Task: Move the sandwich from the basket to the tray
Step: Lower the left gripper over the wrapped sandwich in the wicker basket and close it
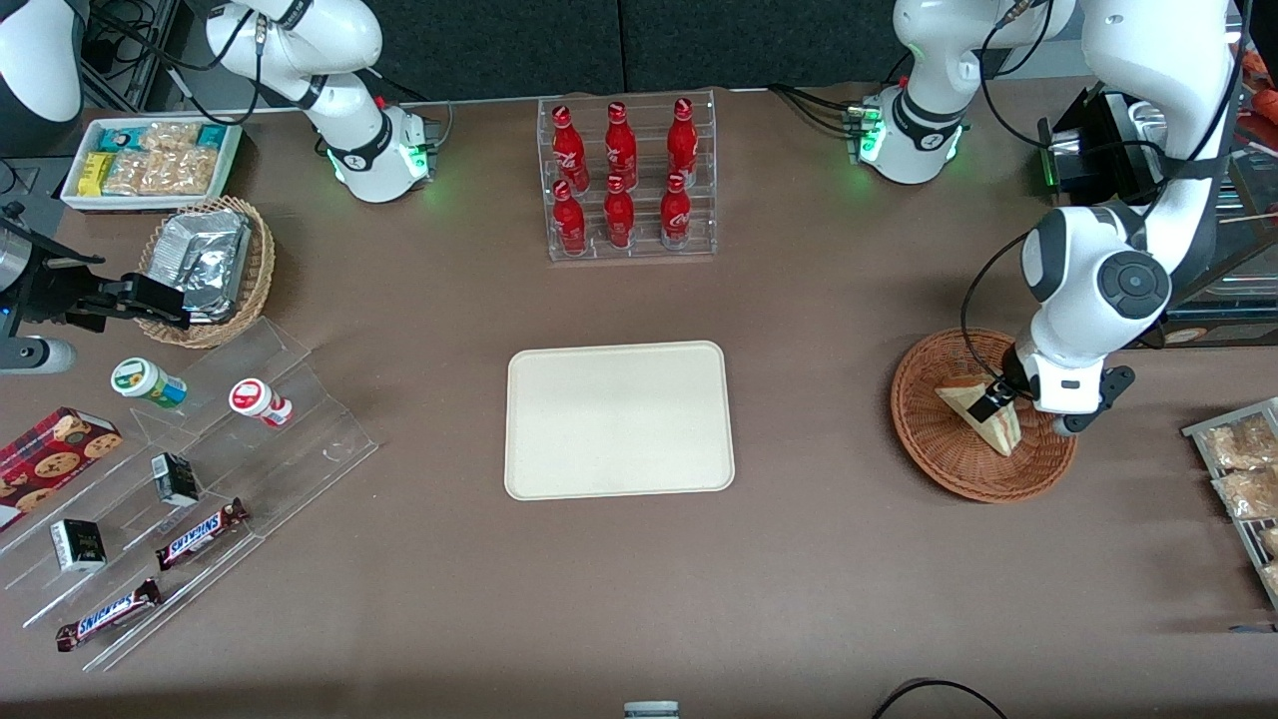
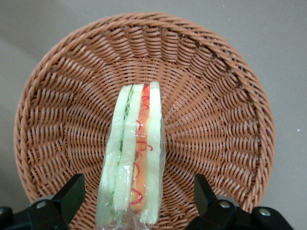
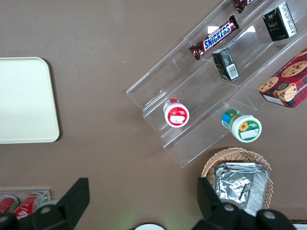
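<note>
Reddish-brown wicker marked the start of the job: the basket (image 1: 983, 414) sat on the brown worktop (image 1: 799, 579) toward the working arm's end, and the sandwich (image 1: 983, 411) lay inside it, its wrapped red and green cut edge plain in the left wrist view (image 2: 132, 158). The gripper (image 1: 998, 399) was low over the basket, at about three o'clock from the tray in the front view. Its fingers (image 2: 72, 196) were spread wide, one on each side of the sandwich with a gap showing on both flanks, so nothing was pinched yet.

The cream tray (image 1: 619, 419) lay bare at the worktop's centre, well apart from the basket, with a rack of red bottles (image 1: 627, 180) at its twelve o'clock.

By my judgement the task was in its early part: the approach was still under way, while the close, the lift, the carry toward nine o'clock and the release on the tray all remained.
</note>
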